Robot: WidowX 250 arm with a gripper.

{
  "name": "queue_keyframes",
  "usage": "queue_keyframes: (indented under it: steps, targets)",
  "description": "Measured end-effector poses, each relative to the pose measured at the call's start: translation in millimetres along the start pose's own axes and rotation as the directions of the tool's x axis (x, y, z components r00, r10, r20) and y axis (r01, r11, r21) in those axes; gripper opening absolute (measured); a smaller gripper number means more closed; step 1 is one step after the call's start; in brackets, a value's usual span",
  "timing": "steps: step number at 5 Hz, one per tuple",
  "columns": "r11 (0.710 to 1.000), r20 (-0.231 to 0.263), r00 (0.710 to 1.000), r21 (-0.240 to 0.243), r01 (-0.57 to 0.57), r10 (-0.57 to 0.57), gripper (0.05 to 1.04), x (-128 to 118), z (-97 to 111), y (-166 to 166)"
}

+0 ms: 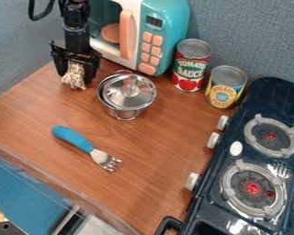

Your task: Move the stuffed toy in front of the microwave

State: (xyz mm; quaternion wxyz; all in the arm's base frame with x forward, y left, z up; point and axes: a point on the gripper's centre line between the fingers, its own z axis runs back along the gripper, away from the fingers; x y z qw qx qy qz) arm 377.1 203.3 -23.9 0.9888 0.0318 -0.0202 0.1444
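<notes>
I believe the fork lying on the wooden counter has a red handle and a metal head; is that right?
Not quite: the camera view shows a blue handle, not a red one. The fork lies on the wooden counter and has a metal head.

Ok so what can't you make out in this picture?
All in the camera view:
Stuffed toy's upper part: behind the gripper.
Pot's inside: covered by the lid.
Microwave's top: cut off by the upper edge.
Display digits: too small.
Stove's far parts: cut off by right and bottom edges.
</notes>
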Motion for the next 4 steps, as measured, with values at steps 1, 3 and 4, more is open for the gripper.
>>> queue_keyframes:
  steps: [1,3,4]
  targets:
    - [1.0,-0.01,1.0,-0.012,-0.005,0.005,0.999,-6,0,-3]
    - [0.995,0.158,0.986,-0.092,-0.046,0.06,0.999,-15,70,17]
    - [0.991,0.194,0.979,-0.129,-0.042,0.067,0.999,-24,84,20]
